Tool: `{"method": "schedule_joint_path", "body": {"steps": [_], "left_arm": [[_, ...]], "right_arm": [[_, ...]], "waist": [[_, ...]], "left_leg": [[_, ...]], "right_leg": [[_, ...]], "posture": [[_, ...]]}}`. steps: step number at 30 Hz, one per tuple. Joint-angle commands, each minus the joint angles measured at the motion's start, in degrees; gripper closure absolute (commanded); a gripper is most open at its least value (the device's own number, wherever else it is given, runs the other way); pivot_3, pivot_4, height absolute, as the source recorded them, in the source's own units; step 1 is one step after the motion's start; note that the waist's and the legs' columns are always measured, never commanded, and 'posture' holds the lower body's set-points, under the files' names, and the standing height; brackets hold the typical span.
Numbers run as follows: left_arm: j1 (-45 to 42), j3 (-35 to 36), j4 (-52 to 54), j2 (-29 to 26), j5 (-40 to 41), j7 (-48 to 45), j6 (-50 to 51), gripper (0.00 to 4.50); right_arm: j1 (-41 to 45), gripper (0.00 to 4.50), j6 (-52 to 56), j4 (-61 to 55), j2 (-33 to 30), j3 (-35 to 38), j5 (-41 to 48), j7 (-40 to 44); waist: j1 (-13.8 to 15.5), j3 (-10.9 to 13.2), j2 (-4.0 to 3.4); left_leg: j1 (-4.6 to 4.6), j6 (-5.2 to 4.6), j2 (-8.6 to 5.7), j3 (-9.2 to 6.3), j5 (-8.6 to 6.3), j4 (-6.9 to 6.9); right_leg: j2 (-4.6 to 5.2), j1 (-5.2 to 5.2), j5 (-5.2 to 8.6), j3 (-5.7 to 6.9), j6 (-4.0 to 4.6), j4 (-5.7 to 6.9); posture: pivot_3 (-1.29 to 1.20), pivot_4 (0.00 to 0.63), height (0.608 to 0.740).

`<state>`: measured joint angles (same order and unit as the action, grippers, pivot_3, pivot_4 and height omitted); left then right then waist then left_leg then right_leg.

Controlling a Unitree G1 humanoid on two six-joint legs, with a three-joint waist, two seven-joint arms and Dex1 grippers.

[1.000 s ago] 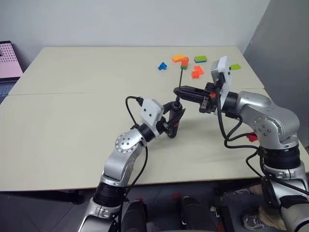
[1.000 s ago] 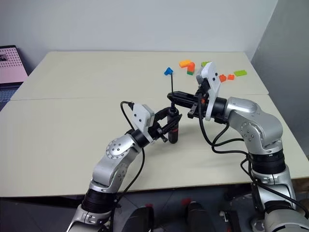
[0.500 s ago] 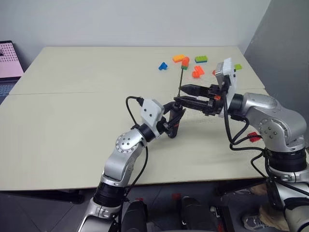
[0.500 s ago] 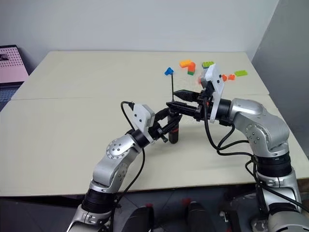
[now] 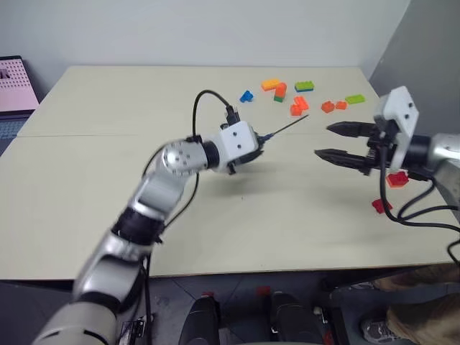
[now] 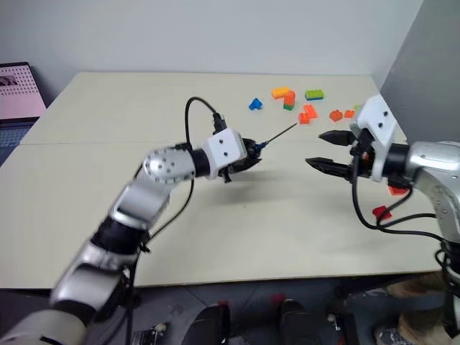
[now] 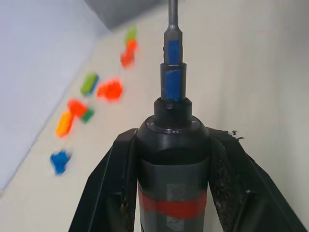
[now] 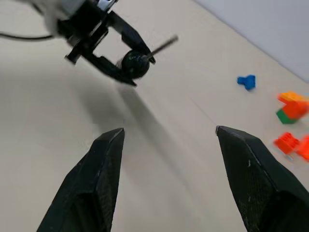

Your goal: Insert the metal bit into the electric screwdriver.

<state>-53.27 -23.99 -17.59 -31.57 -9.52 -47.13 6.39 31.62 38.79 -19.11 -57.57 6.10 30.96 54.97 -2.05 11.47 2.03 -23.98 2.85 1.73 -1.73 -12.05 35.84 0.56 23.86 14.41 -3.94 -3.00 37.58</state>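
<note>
The left pincer is clenched on the electric screwdriver, held above the table. The metal bit sits in its blue tip, and their shared long axis slants up toward the scattered toy bricks. The right pincer hangs released, empty, well apart.

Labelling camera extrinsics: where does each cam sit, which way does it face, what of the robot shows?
Head eyes: look forward and down over the table; both arms show.
Left wrist: along the left gripper, shut on the electric screwdriver with the metal bit seated.
Right wrist: along the open right gripper, facing the left gripper.
Shared: the toy bricks.
</note>
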Motion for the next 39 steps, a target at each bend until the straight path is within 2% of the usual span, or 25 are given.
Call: {"method": "schedule_joint_path", "body": {"steps": [1, 4, 11, 12, 13, 14, 17, 20, 22, 23, 28, 30, 32, 34, 36, 39], "left_arm": [[-6.0, -5.9, -12.5, 2.7, -6.3, -3.3, -11.5, 2.86], [-9.3, -9.3, -21.9, 5.5, -10.4, -3.8, -17.5, 2.86], [-13.8, -11.8, -37.0, 11.8, -15.5, -3.4, -25.2, 2.86], [-14.2, -11.7, -38.4, 12.4, -15.7, -3.6, -25.7, 2.51], [-14.6, -11.3, -39.6, 13.0, -15.7, -3.9, -26.0, 2.51], [-14.9, -10.9, -40.5, 13.4, -15.6, -4.3, -26.2, 2.11], [-15.5, -9.7, -42.0, 14.2, -15.4, -4.9, -26.6, 1.51], [-16.1, -4.0, -40.5, 13.7, -10.0, -9.4, -23.2, 0.71], [-16.4, -0.7, -38.8, 12.7, -7.3, -10.7, -21.3, 0.38], [-16.4, 2.2, -37.4, 10.9, -5.0, -10.9, -19.3, 0.14], [-13.0, 11.0, -27.0, 5.1, 3.4, -15.2, -6.8, 0.14], [-9.3, 12.8, -18.1, 1.1, 4.8, -17.3, 3.6, 0.14], [1.0, 19.6, -1.8, -6.5, 10.9, -20.4, 12.3, 0.14], [8.9, 24.4, 10.1, -10.9, 14.7, -20.6, 18.4, 0.14], [13.2, 26.8, 16.8, -12.8, 17.0, -19.2, 22.9, 0.14], [21.7, 33.3, 26.3, -15.8, 20.7, -17.4, 29.6, 0.14]], "right_arm": [[-2.0, 1.35, -2.4, -5.1, -2.2, -0.7, -1.5, 2.4], [-3.0, 1.35, -3.4, -5.6, -2.4, -2.1, -3.5, 2.3], [-4.5, 1.35, -3.4, -6.9, -1.2, -2.8, -4.4, 1.7], [-4.7, 1.35, -3.4, -7.1, -1.1, -2.8, -4.5, 1.7], [-4.9, 1.35, -3.4, -7.2, -1.0, -2.8, -4.6, 1.6], [-5.0, 1.35, -3.4, -7.3, -1.0, -2.8, -4.7, 1.5], [-5.2, 1.35, -3.3, -7.4, -0.9, -2.6, -4.8, 1.4], [-5.3, 1.35, -3.6, -6.9, -0.8, -2.5, -5.1, 1.4], [-5.3, 1.35, -3.9, -6.4, -0.7, -2.5, -5.5, 1.4], [-5.3, 1.35, -4.4, -5.8, -0.8, -2.6, -6.0, 1.5], [-6.2, 1.35, -5.6, -5.3, -1.0, -1.8, -6.5, 2.0], [-7.1, 1.35, -6.6, -4.9, -1.0, -1.0, -6.8, 2.0], [-7.7, 1.35, -7.5, -3.2, -1.1, -0.6, -7.7, 1.9], [-8.1, 1.35, -8.4, -2.0, -1.4, -0.3, -8.2, 2.3], [-8.2, 1.35, -9.0, -1.3, -1.6, 0.0, -8.3, 2.7], [-8.0, 1.35, -10.0, 0.8, -2.3, 0.7, -8.6, 4.0]], "waist": [[0.1, 0.0, 0.00], [0.4, 0.0, 0.00], [0.4, 0.0, 0.00], [0.4, 0.0, 0.00], [0.4, 0.0, 0.00], [0.4, 0.0, 0.00], [0.5, 0.0, 0.00], [0.5, 0.0, 0.00], [0.4, 0.0, 0.00], [0.4, 0.0, 0.00], [-0.7, 0.0, 0.00], [-0.8, 0.0, 0.00], [-1.2, 0.0, -0.02], [-2.1, 0.0, -0.02], [-2.0, 0.0, -0.01], [-0.8, 0.0, 0.01]], "left_leg": [[-0.01, -0.01, 0.00, 0.03, 0.00, -0.01], [-0.43, -0.02, 0.00, 0.01, -0.01, 0.13], [-0.43, -0.02, -0.02, 0.01, -0.01, 0.21], [-0.42, -0.02, -0.02, 0.01, -0.01, 0.21], [-0.39, -0.02, -0.02, 0.01, -0.01, 0.21], [-0.37, -0.02, -0.02, 0.00, -0.01, 0.22], [-0.38, -0.02, -0.03, -0.01, -0.01, 0.24], [-0.38, -0.02, -0.03, -0.01, -0.01, 0.25], [-0.38, -0.02, -0.03, -0.01, -0.01, 0.24], [-0.40, -0.02, -0.03, -0.01, -0.01, 0.24], [-0.35, -0.02, 0.00, 0.00, 0.00, 0.23], [-0.29, -0.01, 0.01, -0.03, 0.00, 0.23], [-0.27, -0.01, 0.01, -0.03, 0.00, 0.25], [-0.17, 0.00, 0.07, 0.11, 0.00, 0.21], [-0.14, 0.00, 0.11, 0.09, 0.00, 0.23], [-0.15, 0.00, 0.06, -0.04, 0.01, 0.27]], "right_leg": [[0.01, 0.01, 0.01, -0.02, 0.01, 0.00], [0.02, 0.30, 0.01, 0.01, -0.03, 0.03], [0.03, 0.30, -0.01, 0.00, -0.07, 0.10], [0.03, 0.29, -0.01, 0.00, -0.07, 0.12], [0.03, 0.27, -0.01, -0.01, -0.07, 0.16], [0.03, 0.27, -0.01, 0.00, -0.07, 0.17], [0.04, 0.25, -0.02, 0.01, -0.10, 0.19], [0.04, 0.24, -0.03, 0.01, -0.10, 0.20], [0.03, 0.27, -0.03, 0.01, -0.10, 0.23], [0.03, 0.30, -0.03, 0.02, -0.10, 0.25], [0.01, 0.35, -0.03, -0.02, -0.10, 0.39], [0.00, 0.31, -0.03, 0.00, -0.09, 0.45], [0.01, 0.27, -0.03, -0.01, -0.09, 0.44], [0.03, 0.29, -0.04, -0.13, -0.07, 0.48], [0.03, 0.29, -0.15, -0.10, 0.15, 0.55], [0.03, 0.22, -0.02, 0.04, -0.07, 0.54]], "posture": [[0.00, 0.150, 0.740], [0.00, 0.150, 0.740], [0.00, 0.150, 0.740], [0.00, 0.150, 0.740], [0.00, 0.150, 0.740], [0.00, 0.150, 0.740], [0.00, 0.150, 0.740], [0.00, 0.150, 0.740], [0.00, 0.150, 0.740], [0.00, 0.150, 0.740], [0.00, 0.150, 0.740], [0.00, 0.150, 0.740], [0.00, 0.150, 0.740], [0.00, 0.150, 0.740], [0.00, 0.150, 0.740], [0.00, 0.150, 0.740]]}}
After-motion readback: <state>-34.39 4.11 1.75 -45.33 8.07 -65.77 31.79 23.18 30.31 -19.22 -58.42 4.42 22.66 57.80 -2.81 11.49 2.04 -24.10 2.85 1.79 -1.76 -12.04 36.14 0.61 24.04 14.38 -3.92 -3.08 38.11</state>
